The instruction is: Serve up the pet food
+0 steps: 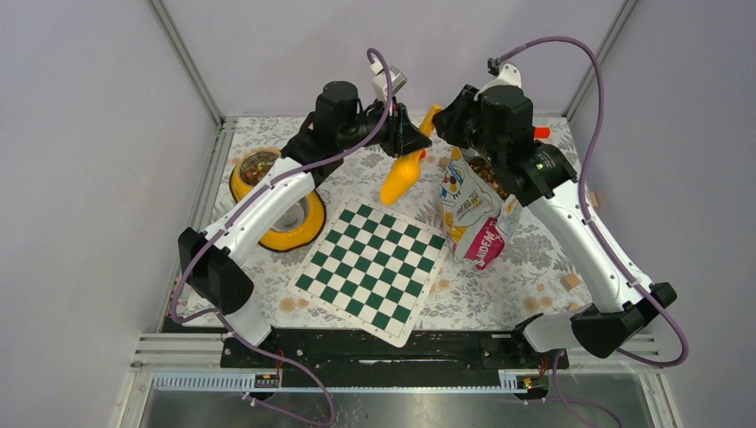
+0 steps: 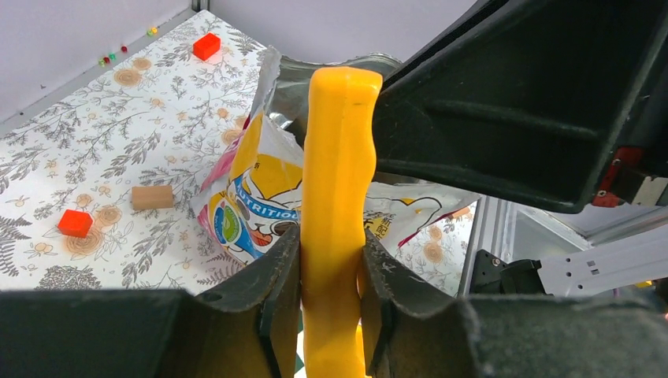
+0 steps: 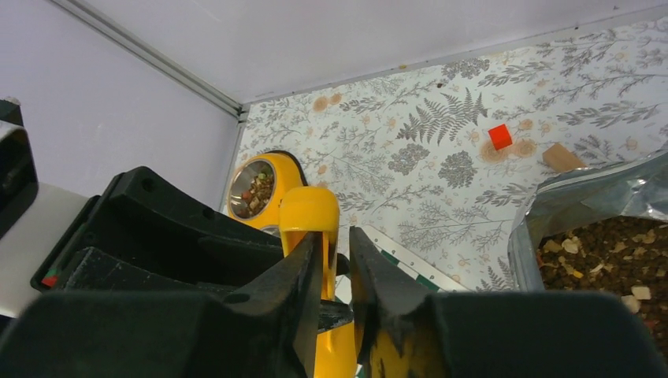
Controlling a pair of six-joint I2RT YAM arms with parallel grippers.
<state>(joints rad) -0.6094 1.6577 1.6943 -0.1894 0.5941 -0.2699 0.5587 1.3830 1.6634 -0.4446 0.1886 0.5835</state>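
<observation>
While my left hand (image 2: 331, 244) clenched the yellow scoop (image 2: 339, 142), I could not tell if my right hand (image 3: 335, 236) gripped it; kibble (image 3: 606, 244) sat in the open bag (image 1: 472, 218) nearby. Judged: free right, then dip.

Quick headcount: two arms, left arm (image 1: 267, 192) plus right arm (image 1: 579, 227). One yellow scoop (image 1: 401, 178), one opened kibble bag (image 1: 472, 218), one yellow feeder (image 1: 308, 239) and one green-and-white checkerboard (image 1: 370, 267). Red cubes (image 2: 206, 46): two in the left wrist view, one in the right wrist view. Tan wooden block (image 2: 152, 197): one clear one per wrist view. From the top they blend into the wood-slice print, so no firm total.
</observation>
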